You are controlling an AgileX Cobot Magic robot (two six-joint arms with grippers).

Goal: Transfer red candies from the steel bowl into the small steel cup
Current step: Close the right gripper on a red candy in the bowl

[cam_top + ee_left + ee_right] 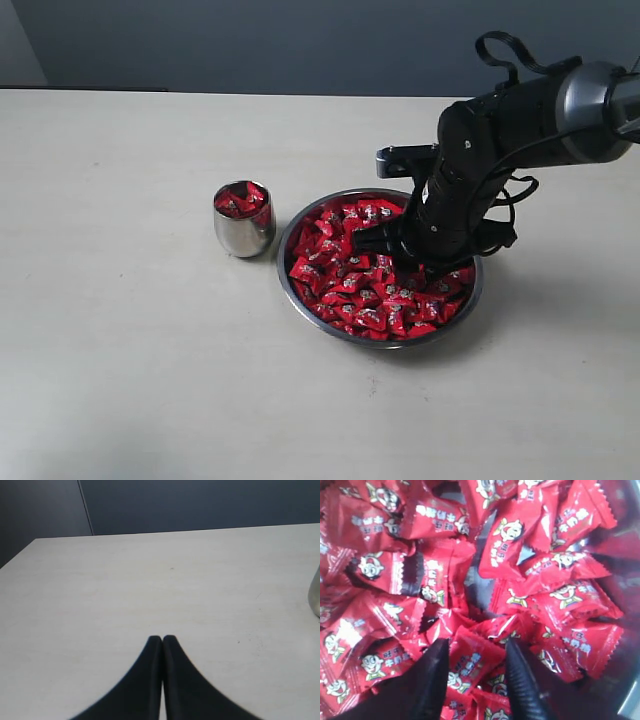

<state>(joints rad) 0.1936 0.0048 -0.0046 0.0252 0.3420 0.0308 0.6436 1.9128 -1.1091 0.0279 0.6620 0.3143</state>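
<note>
- Red candies (350, 290) are piled in steel bowl (284, 262); a few are seen in small steel cup (243, 238), just beside the bowl at its 9 o'clock.
- Right gripper (475, 647) is just above the pile, jaws part open over the candies; whether one is clamped cannot be told.
- Left gripper (162, 641) is pressed closed over table (100, 590), nothing held.

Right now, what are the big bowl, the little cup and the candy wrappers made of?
Steel bowl: polished metal, likely steel; its rim mirrors light. Small steel cup: same shiny metal, mirror-like sides. Red candies: glossy plastic or foil wrappers, crinkled, zigzag ends.
</note>
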